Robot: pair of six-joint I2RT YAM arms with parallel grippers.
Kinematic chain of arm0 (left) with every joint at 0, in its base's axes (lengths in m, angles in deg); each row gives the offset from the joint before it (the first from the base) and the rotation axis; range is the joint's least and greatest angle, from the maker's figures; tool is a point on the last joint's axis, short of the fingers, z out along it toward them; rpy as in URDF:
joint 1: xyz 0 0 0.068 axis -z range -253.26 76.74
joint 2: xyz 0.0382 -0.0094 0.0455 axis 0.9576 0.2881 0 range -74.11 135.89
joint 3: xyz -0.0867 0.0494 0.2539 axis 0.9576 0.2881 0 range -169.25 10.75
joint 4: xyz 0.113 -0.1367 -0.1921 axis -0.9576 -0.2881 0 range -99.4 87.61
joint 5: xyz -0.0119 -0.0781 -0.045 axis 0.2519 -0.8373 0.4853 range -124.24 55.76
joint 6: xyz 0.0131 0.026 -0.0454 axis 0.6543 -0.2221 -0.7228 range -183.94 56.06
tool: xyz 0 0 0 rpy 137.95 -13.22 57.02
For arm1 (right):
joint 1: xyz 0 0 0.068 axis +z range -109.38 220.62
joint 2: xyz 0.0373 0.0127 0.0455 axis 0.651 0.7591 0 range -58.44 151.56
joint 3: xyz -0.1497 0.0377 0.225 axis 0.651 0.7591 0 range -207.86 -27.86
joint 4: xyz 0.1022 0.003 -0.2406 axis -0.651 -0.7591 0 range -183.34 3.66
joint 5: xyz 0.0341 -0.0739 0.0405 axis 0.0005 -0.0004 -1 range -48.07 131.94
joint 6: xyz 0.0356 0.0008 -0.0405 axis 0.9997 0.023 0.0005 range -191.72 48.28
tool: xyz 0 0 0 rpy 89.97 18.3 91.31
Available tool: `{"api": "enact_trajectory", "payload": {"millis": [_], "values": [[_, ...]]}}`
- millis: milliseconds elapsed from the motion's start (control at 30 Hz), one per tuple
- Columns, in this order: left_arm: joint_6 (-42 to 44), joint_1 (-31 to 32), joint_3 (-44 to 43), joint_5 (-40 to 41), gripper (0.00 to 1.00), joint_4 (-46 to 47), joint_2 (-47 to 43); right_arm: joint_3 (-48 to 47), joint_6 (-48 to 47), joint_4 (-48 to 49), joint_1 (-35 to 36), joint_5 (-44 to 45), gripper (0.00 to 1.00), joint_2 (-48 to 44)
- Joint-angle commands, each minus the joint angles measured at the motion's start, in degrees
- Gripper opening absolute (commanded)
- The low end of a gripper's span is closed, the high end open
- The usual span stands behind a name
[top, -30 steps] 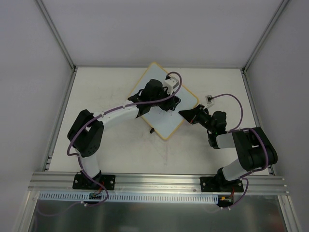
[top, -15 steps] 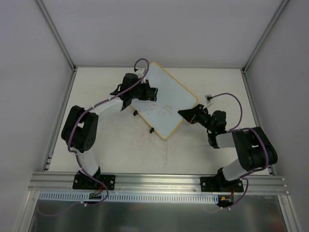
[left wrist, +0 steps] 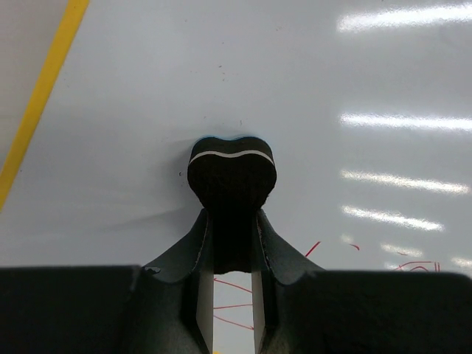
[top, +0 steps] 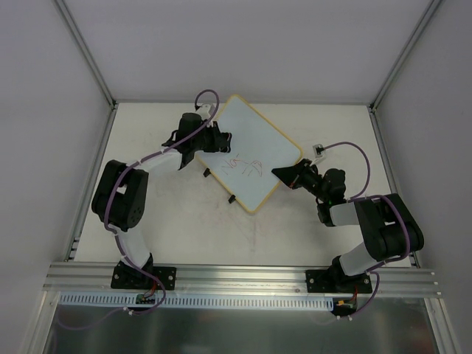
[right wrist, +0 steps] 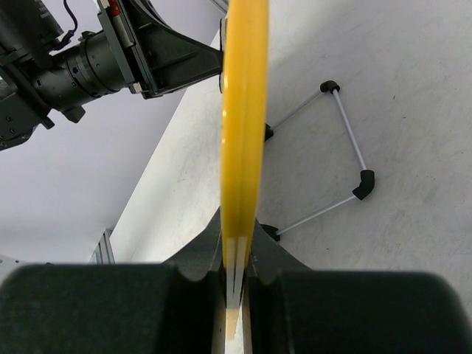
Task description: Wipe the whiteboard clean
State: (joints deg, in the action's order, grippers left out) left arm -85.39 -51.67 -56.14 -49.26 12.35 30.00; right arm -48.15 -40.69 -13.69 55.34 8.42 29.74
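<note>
The whiteboard [top: 258, 144] lies diagonally on the bench [top: 162, 221], far centre. The right fingers [right wrist: 209, 251] clamp its yellow rim; the left fingers [left wrist: 193, 251] grip a black eraser [left wrist: 232, 173] against its face, near red scribbles [top: 242, 167].

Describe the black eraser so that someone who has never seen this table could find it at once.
Find the large pale whiteboard with a yellow rim set cornerwise mid-table. Near its far-left edge, the left hand is shut on a small black eraser. It alone is a dark rounded block with a thin white stripe, clear of the red scribble.
</note>
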Motion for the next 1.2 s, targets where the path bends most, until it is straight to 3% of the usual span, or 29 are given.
{"api": "enact_trajectory", "payload": {"millis": [0,200,533,733,1167], "values": [[6.1,2.7,3.3,3.2,0.0,-2.7,2.1,-1.2,-7.1,10.8,2.7,-10.9,0.0,-0.3],[10.6,9.7,3.0,9.4,0.0,-3.0,0.0,-1.4,-7.2,10.8,2.7,-10.9,0.0,0.0],[10.2,18.5,4.0,11.0,0.0,-2.8,-1.7,-1.6,-6.9,10.8,2.7,-11.0,0.0,0.1],[15.6,26.7,1.9,14.5,0.0,-3.4,-0.7,-1.6,-6.7,10.9,2.7,-11.1,0.0,-0.3],[16.7,33.8,6.8,11.2,0.01,-3.4,-5.1,-1.8,-6.4,11.0,2.6,-11.3,0.0,-0.3]]}}
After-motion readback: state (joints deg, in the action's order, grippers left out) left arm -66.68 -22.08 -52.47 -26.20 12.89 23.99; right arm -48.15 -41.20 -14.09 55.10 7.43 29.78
